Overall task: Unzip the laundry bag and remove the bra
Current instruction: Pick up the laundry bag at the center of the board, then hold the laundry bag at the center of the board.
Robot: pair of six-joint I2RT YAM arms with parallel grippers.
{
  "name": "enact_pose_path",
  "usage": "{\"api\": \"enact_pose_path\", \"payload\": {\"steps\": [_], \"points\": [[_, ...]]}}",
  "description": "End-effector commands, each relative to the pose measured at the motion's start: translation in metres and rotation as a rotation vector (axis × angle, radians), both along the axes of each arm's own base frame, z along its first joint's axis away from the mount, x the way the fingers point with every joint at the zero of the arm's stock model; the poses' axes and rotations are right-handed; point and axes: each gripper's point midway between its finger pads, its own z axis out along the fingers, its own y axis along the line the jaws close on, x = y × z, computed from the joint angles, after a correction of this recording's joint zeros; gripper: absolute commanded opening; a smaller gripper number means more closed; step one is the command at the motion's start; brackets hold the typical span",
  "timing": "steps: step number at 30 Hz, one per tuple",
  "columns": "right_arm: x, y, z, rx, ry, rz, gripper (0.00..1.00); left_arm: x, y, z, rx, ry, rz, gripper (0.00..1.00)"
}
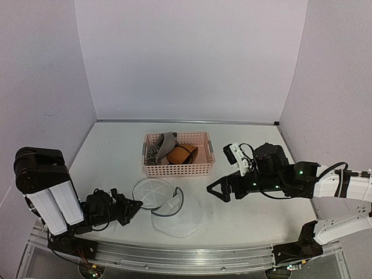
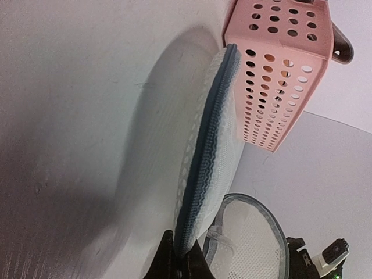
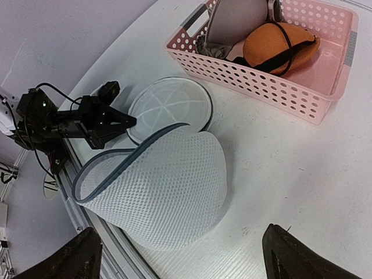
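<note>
The white mesh laundry bag lies unzipped on the table, its dark-rimmed mouth open toward the left. Its round lid is folded out beside it. My left gripper is shut on the lid's grey zip rim, which runs up from between the fingertips. My right gripper is open and empty, above the table just right of the bag. An orange bra lies in the pink basket, also seen in the right wrist view.
The pink lattice basket stands just behind the bag and lid and also holds a grey garment. The metal rail at the table's near edge runs close below the bag. White walls enclose the back and sides.
</note>
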Motion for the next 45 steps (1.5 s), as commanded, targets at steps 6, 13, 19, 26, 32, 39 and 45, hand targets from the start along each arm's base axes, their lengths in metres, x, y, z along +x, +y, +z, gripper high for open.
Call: {"api": "enact_pose_path", "payload": {"steps": [6, 13, 19, 26, 32, 39, 45], "points": [[0.001, 0.012, 0.017, 0.046, -0.002, 0.014, 0.97, 0.003, 0.002, 0.02, 0.013, -0.105, 0.008, 0.0], [0.001, 0.013, 0.009, 0.026, 0.013, 0.018, 0.97, 0.005, 0.008, 0.027, 0.102, -0.151, 0.007, 0.0], [-0.001, 0.011, 0.001, 0.002, 0.025, 0.025, 0.97, 0.009, 0.016, 0.041, 0.198, -0.207, 0.014, 0.0], [-0.003, 0.013, -0.003, -0.012, 0.028, 0.043, 0.97, 0.009, 0.011, 0.064, 0.292, -0.302, -0.021, 0.0], [-0.006, 0.018, -0.015, -0.036, 0.061, 0.064, 0.96, 0.004, 0.004, 0.083, 0.408, -0.374, -0.031, 0.0], [-0.024, 0.027, -0.041, -0.101, 0.101, 0.118, 0.88, 0.004, 0.007, 0.115, 0.551, -0.447, -0.019, 0.0], [-0.04, 0.041, -0.056, -0.113, 0.121, 0.16, 0.81, -0.002, -0.008, 0.148, 0.63, -0.552, -0.075, 0.0]]}}
